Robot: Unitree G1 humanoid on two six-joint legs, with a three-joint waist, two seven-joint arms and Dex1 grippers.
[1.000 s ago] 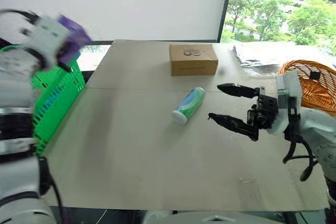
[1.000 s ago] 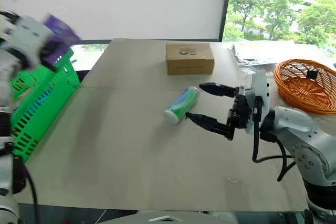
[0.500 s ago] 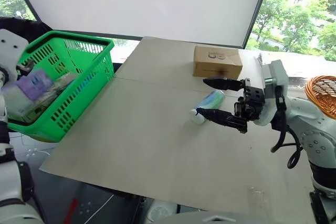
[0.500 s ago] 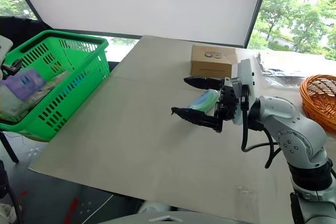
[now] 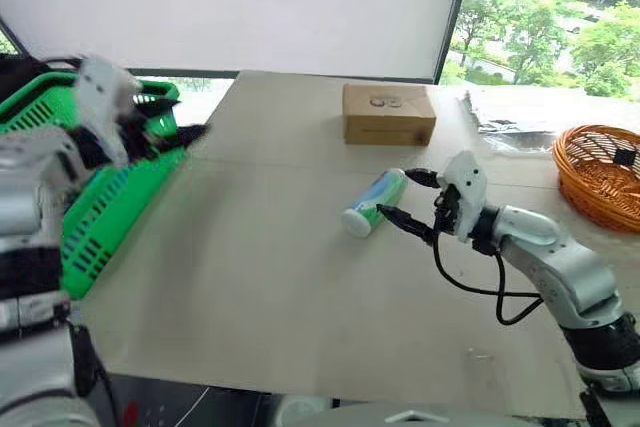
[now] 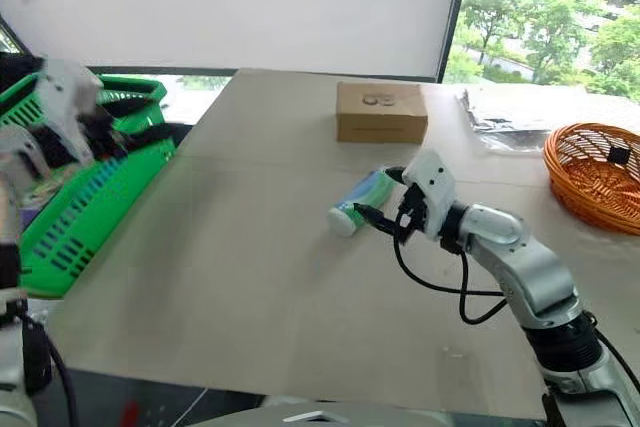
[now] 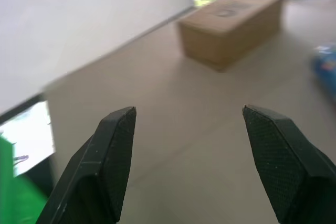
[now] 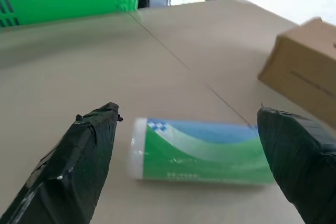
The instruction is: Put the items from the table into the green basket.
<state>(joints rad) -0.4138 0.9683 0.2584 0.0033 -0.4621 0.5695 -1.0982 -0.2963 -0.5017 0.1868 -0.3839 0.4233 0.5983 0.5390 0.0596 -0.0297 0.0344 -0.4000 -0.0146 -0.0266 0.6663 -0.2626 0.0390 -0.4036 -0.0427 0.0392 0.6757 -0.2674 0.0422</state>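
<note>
Tabletop [image 5: 250, 277] of smooth beige-grey board, flat and matte, with a straight seam running across it. On it, near the middle, lies a cylindrical bottle [image 5: 374, 202], its glossy wrap green, blue and white, with a white cap end. It rests on its side, its long axis slanting from the cap end nearer the robot's left up toward the far right, toward a cardboard box [image 5: 389, 113]. That box is a plain brown rectangular carton with a small dark print on top, and it stands well beyond the bottle, apart from it.

The right gripper [image 5: 405, 201] has its two black textured fingers spread wide, one on either side of the bottle's far end; in the right wrist view the bottle [image 8: 202, 150] lies between the fingertips [image 8: 94, 132], and no contact can be made out.

At the table's left edge sits the green basket [image 5: 110, 197], bright plastic with slotted lattice sides and a thick rim; its contents cannot be made out. The left gripper [image 5: 170, 117] hangs over its rim with fingers parted, holding nothing; the left wrist view shows its dimpled black pads [image 7: 113, 145] apart over the bare table.

At the far right stands a round orange wicker basket [image 5: 600, 179] with a small dark object inside, and beside it lies crinkled clear plastic [image 5: 505, 112].
</note>
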